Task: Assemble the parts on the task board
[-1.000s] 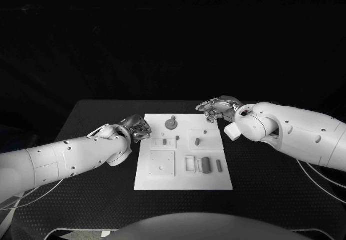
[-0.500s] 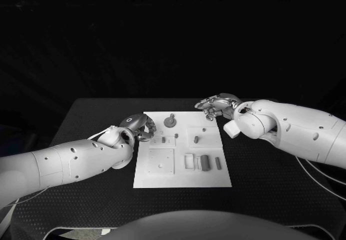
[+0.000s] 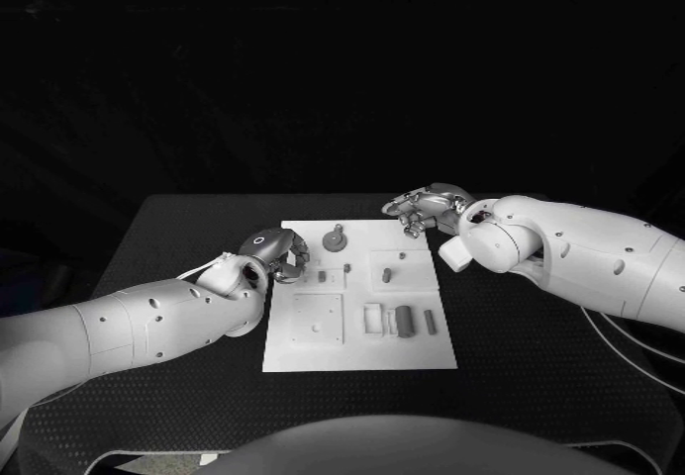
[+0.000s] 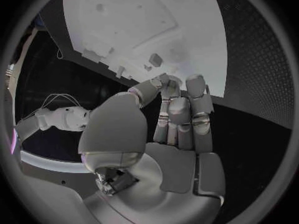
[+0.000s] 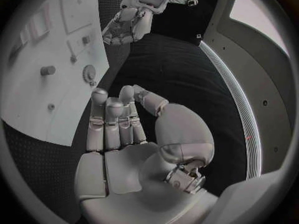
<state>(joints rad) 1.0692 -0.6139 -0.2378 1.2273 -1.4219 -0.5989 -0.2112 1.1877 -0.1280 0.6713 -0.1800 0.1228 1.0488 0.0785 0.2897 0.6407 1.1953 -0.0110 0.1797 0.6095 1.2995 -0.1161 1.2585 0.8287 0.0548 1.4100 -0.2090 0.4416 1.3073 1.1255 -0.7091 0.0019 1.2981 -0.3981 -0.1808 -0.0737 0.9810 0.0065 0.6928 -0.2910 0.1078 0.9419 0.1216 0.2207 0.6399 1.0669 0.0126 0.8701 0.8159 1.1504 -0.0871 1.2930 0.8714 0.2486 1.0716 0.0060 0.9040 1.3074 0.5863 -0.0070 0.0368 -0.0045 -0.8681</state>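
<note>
The white task board (image 3: 357,341) lies in the middle of the black table. On it are a round gear-like part (image 3: 333,240), small pegs (image 3: 401,258) and several short bars (image 3: 404,322). My left hand (image 3: 275,253) hovers at the board's left edge beside two small parts (image 3: 323,277). Its fingers (image 4: 179,109) lie side by side, the thumb is near their tips, and they hold a small part. A small part (image 4: 154,59) stands just beyond them. My right hand (image 3: 424,208) is at the board's far right corner, fingers (image 5: 115,119) extended, empty.
The board (image 5: 56,59) has raised square blocks (image 3: 320,319) and sockets. The gear (image 5: 89,73) and a peg (image 5: 47,70) lie between my two hands, with my left hand (image 5: 131,22) across the board. Black table (image 3: 171,396) surrounds the board on all sides.
My left hand has moved farther along the board's left edge and turned toward the small parts. My right hand has stayed still at the far corner.
</note>
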